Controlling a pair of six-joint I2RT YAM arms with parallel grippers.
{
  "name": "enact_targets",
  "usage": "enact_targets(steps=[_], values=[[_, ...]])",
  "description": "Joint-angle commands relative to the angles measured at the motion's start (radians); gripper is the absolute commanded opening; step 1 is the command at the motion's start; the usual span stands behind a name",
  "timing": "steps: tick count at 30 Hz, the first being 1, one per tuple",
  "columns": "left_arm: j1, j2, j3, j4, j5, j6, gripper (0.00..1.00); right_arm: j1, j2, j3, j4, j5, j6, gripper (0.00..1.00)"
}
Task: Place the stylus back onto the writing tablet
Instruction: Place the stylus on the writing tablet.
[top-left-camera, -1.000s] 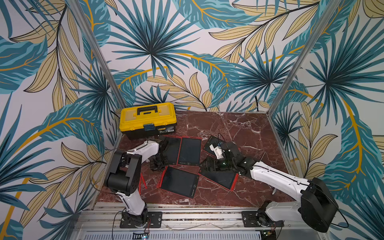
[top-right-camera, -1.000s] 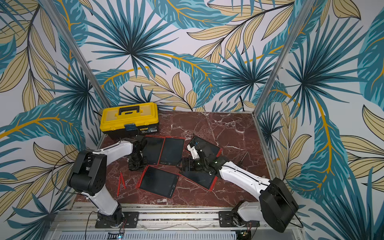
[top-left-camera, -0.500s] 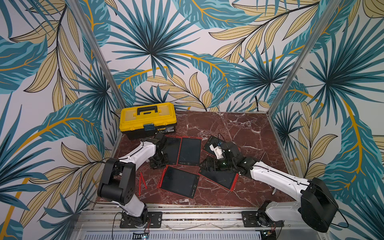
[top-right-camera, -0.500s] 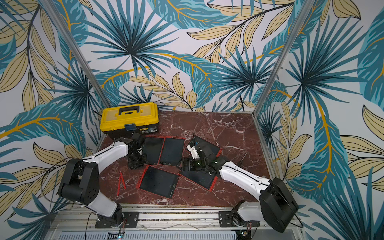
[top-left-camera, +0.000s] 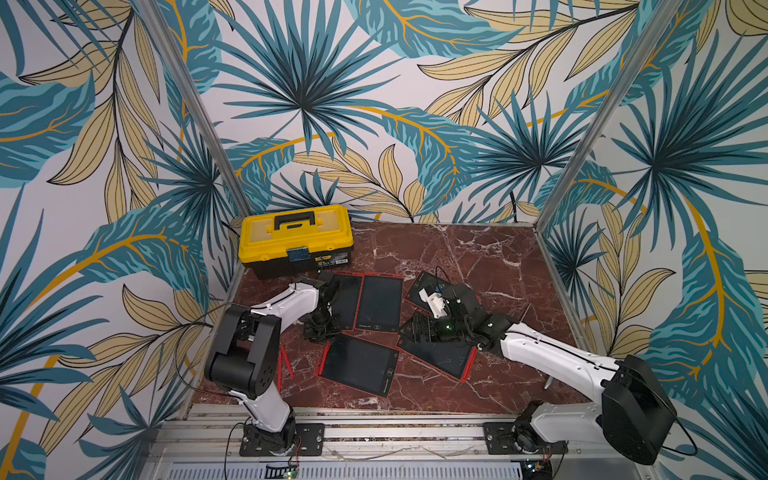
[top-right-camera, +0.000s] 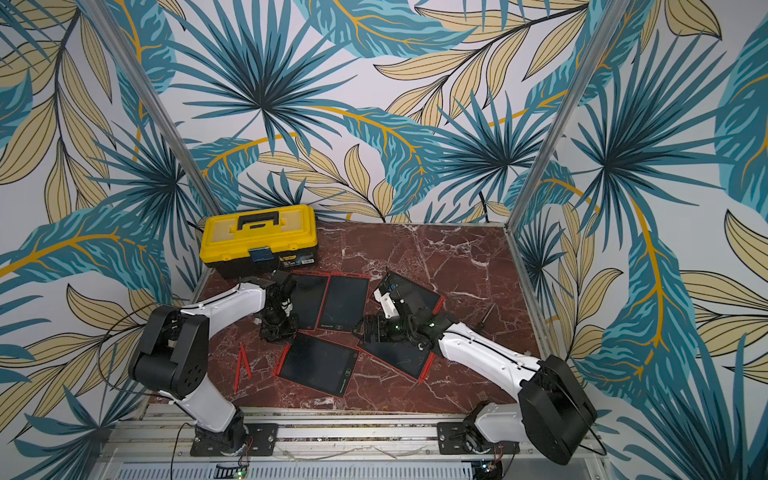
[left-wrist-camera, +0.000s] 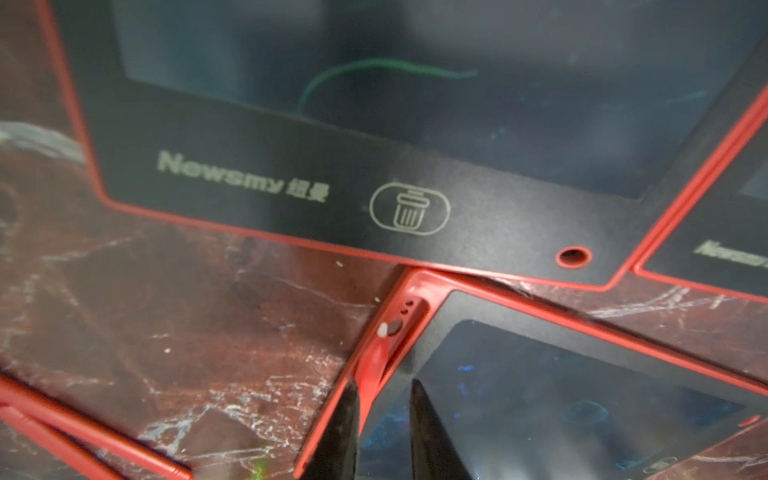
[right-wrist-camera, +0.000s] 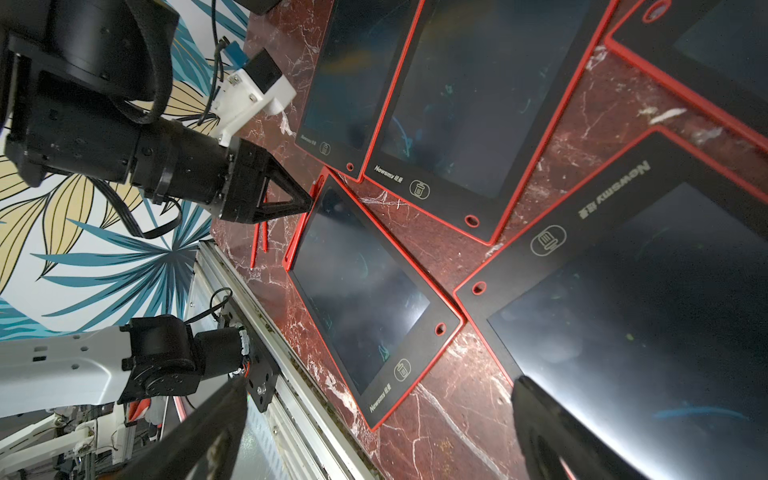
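The stylus (left-wrist-camera: 374, 361) lies in the slot (left-wrist-camera: 409, 309) of the tablet (left-wrist-camera: 582, 415), between the narrowly parted left gripper (left-wrist-camera: 382, 384). Only letting go seems left. The right gripper (right-wrist-camera: 378, 382) is wide, empty. Two loose styluses (left-wrist-camera: 91, 428) lie beside.

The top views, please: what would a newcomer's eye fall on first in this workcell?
Probably the yellow toolbox in the back left corner, bright against the dark red marble table. Next come the red-edged black writing tablets scattered across the middle of it. In the left wrist view, the left gripper straddles a red stylus lying in the edge slot of one tablet.
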Motion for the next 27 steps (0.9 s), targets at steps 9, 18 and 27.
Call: enact_targets(steps=[9, 18, 27], values=[[0.001, 0.033, 0.029, 0.037, 0.02, 0.036, 0.23, 0.009, 0.002, -0.012, -0.008, 0.008, -0.009, 0.99], [-0.005, 0.001, 0.046, 0.035, 0.016, 0.027, 0.21, 0.01, 0.004, -0.012, -0.009, 0.01, -0.009, 0.99], [-0.01, -0.083, -0.036, -0.024, 0.005, -0.054, 0.16, 0.012, 0.008, -0.008, -0.005, 0.003, -0.007, 0.99]])
